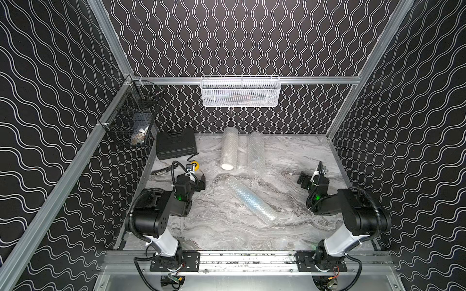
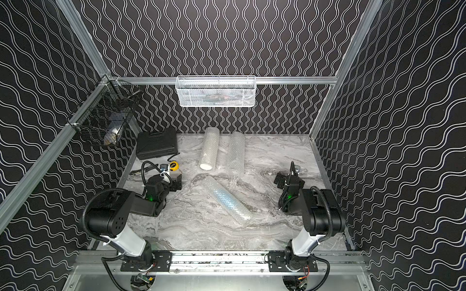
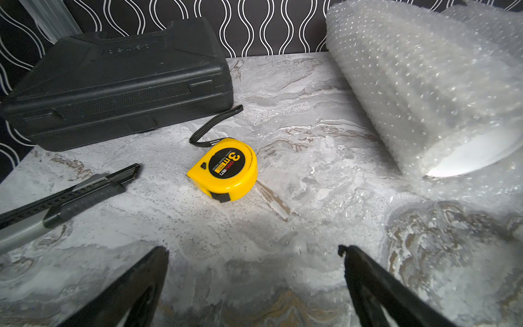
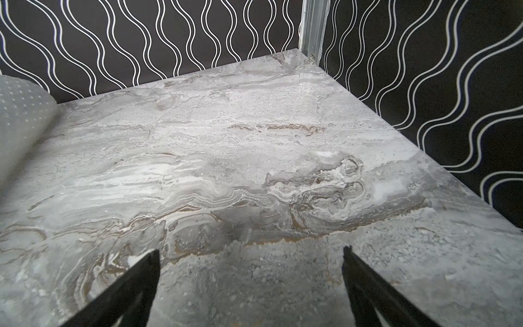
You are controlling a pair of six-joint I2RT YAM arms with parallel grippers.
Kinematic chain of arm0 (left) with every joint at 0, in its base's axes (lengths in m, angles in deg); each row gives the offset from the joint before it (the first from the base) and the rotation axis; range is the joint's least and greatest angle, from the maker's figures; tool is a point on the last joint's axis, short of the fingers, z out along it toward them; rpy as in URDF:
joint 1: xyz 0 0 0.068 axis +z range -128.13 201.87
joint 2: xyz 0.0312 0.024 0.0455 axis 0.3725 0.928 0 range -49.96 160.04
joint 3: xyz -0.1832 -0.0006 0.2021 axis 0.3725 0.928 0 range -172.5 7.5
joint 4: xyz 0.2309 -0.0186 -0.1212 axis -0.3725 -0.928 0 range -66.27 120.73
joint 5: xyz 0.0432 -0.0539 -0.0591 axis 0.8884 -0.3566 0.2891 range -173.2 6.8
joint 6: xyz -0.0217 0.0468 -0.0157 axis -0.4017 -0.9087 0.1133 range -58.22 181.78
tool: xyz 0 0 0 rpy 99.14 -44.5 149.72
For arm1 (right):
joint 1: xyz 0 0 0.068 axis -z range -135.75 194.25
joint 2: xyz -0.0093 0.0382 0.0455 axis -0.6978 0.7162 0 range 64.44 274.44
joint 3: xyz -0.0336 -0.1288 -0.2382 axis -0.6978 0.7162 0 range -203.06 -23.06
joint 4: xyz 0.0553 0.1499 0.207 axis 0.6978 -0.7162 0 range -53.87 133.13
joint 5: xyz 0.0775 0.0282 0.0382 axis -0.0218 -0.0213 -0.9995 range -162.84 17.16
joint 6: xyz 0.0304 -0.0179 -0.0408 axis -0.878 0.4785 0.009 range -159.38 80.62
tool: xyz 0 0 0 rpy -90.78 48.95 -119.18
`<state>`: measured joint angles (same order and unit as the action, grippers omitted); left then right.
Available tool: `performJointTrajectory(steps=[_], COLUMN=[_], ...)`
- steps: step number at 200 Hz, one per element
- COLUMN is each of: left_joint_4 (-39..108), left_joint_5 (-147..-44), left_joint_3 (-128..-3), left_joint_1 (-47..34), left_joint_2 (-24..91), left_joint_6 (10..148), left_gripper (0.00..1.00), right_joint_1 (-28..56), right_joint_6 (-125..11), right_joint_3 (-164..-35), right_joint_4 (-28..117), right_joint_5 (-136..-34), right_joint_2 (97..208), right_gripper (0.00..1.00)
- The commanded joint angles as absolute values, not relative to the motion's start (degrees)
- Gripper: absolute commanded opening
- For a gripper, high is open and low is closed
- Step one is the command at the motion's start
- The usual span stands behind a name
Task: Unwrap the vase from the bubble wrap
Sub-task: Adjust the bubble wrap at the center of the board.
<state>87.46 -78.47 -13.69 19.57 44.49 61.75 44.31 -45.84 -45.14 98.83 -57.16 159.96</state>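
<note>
— Starting with both top views: where does the vase (image 1: 228, 166) (image 2: 206, 166) sit?
— Far centre of the marble table (image 1: 290, 226), lying on its side and rolled in bubble wrap (image 1: 230, 143). Only its white end shows, facing the near side. A second roll (image 1: 256, 151) lies just right of it, and a third roll (image 1: 249, 201) lies slantwise at mid-table.
— And the grippers?
— The left gripper (image 1: 201, 182) (image 2: 176, 182) hangs over the left side, near a yellow tape measure (image 1: 194, 165). The right gripper (image 1: 303, 179) (image 2: 282, 180) hangs over the right side. Both are well apart from the rolls.
— What about the left wrist view?
— The left fingers (image 3: 152, 269) are spread wide over bare marble, with nothing between them. Beyond them are the tape measure (image 3: 223, 170), a utility knife (image 3: 70, 195) to its left, a black tool case (image 3: 119, 79) farther back, and the wrapped vase (image 3: 475, 158) to the right.
— And the right wrist view?
— The right fingers (image 4: 147, 269) are wide too, gripping nothing. The far right corner of the table is in view. An edge of bubble wrap (image 4: 22, 113) also shows, but I cannot tell which roll it belongs to.
</note>
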Motion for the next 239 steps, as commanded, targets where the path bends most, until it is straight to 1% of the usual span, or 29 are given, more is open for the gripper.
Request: performJointTrajectory(steps=[1,11,19,24,47,58,76,100,117,139,150,182,201,214,239], left_joint_4=[88.32,86.79,85.69,84.99,80.71,74.59,60.18,43.09,35.34,29.66,27.05,24.54,24.31,25.06,26.28], left_joint_5=[-70.16,-66.87,-64.51,-63.07,-56.52,-53.59,-51.3,-50.19,-55.35,-65.89,-72.24,-92.52,-101.92,-105.52,-107.62], left_joint_3=[-13.47,-13.43,-13.42,-13.42,-13.67,-15.01,-19.47,-26.62,-29.82,-32.37,-33.35,-34.03,-33.95,-33.8,-34.11], left_joint_1=[18.78,18.41,18.05,17.78,16.69,16.12,15.98,15.01,14.24,13.34,12.88,11.96,10.56,8.45,3.66], left_joint_2=[42.43,40.61,39.27,38.47,33.91,31.16,27.21,24.33,23.08,22.12,21.98,22.6,23.65,24.54,26.82], left_joint_6=[63.4,64.12,64.46,64.72,65.84,67.85,74.67,86.04,92.28,95.69,96.17,95.1,95.92,96.0,96.54], left_gripper=[1.0,1.0,1.0,1.0,1.0,1.0,1.0,1.0,1.0,1.0,1.0,1.0,1.0,1.0,1.0], right_joint_1=[44.25,44.25,44.25,43.99,43.64,43.64,43.64,43.64,43.64,43.41,42.82,40.57,37.8,35.01,30.96], right_joint_6=[-46.91,-46.75,-45.39,-44.97,-47.68,-48.39,-50.19,-53.9,-54.31,-57.0,-57.59,-58.89,-59.07,-59.14,-59.06], right_joint_3=[-44.75,-44.44,-44.07,-43.86,-45.66,-46.54,-48.8,-56.21,-60.47,-64.27,-65.14,-67.48,-68.13,-68.67,-69.29], right_joint_4=[99.6,98.69,100.82,101.97,91.83,88.37,81.86,62.55,53.98,46.74,44.53,38.37,35.77,33.97,31.21], right_joint_5=[-55.58,-56.2,-57.45,-56.42,-51.61,-50.75,-51.38,-56.17,-61.98,-73.14,-76.84,-87.94,-91.72,-92.65,-93.61], right_joint_2=[157.64,156.65,156.72,156.21,150.88,149.34,147.61,144.32,143.66,143.67,143.88,144.68,145.17,145.76,146.83], right_gripper=[0.99,0.99,0.99,0.99,0.99,0.99,0.99,0.99,0.99,0.99,0.99,0.99,0.99,0.99,0.99])
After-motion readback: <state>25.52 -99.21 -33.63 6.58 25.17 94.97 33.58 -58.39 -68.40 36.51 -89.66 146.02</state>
